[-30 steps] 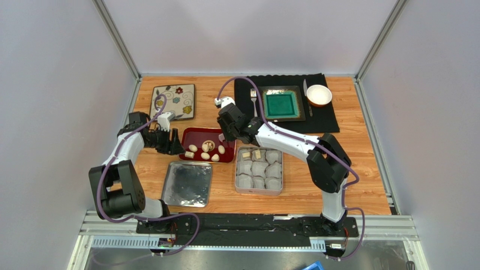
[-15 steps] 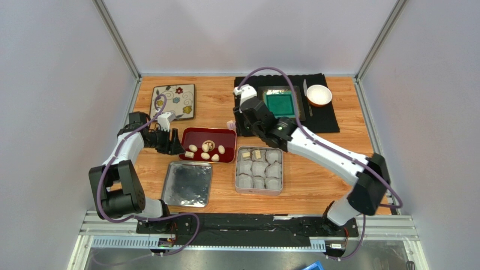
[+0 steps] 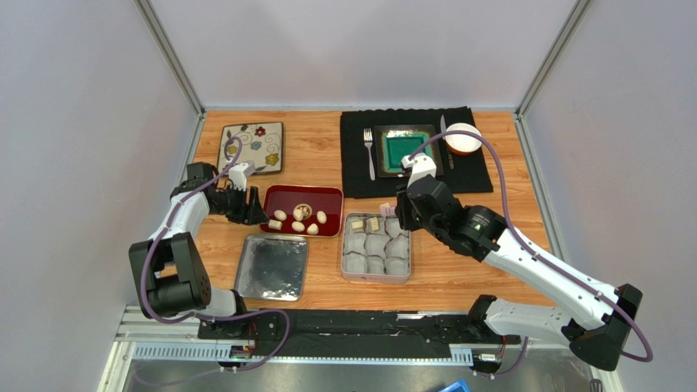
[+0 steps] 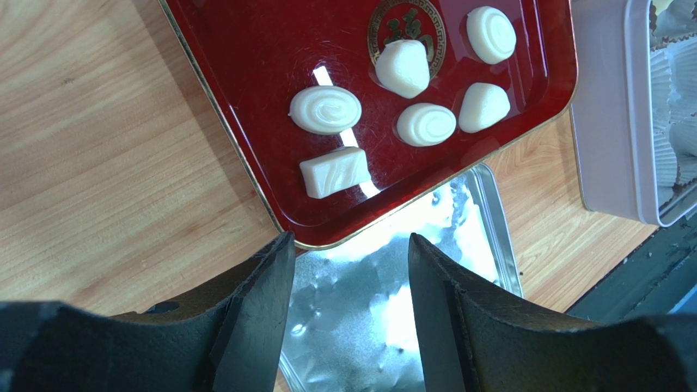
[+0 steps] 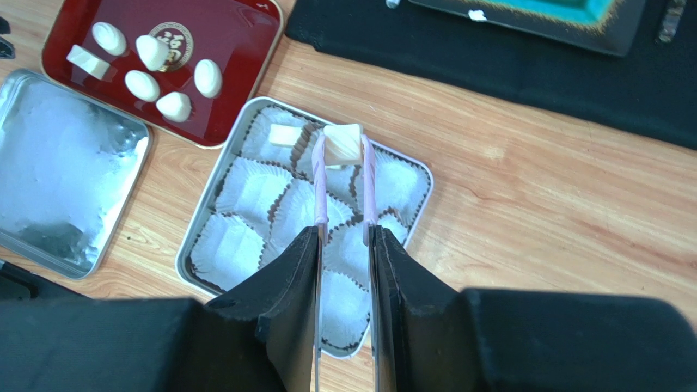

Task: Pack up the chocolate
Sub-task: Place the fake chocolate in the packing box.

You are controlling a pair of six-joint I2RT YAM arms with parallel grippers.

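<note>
Several cream chocolate pieces [image 4: 326,109] lie in the red tray [image 3: 323,198]. My right gripper [image 5: 344,233] is shut on pink-tipped tongs [image 5: 320,192]. The tongs pinch one chocolate [image 5: 344,140], held above the far row of the tin [image 5: 196,237] of white paper cups. Another piece [image 5: 284,135] sits in the tin's far-left cup. In the top view the right gripper [image 3: 401,208] hovers at the tin's far right corner. My left gripper [image 4: 352,241] is open with nothing between its fingers, low at the tray's left near corner [image 3: 245,208].
A silver lid [image 3: 272,267] lies in front of the red tray. At the back stand a flowered plate [image 3: 252,147] and a black mat [image 3: 483,175] with a teal dish [image 3: 406,151], a fork [image 3: 369,151] and a white bowl [image 3: 463,137].
My right arm swung from the red tray out over the black mat, then back to the tin's far edge, carrying the tongs and a chocolate. The left arm stayed put.
</note>
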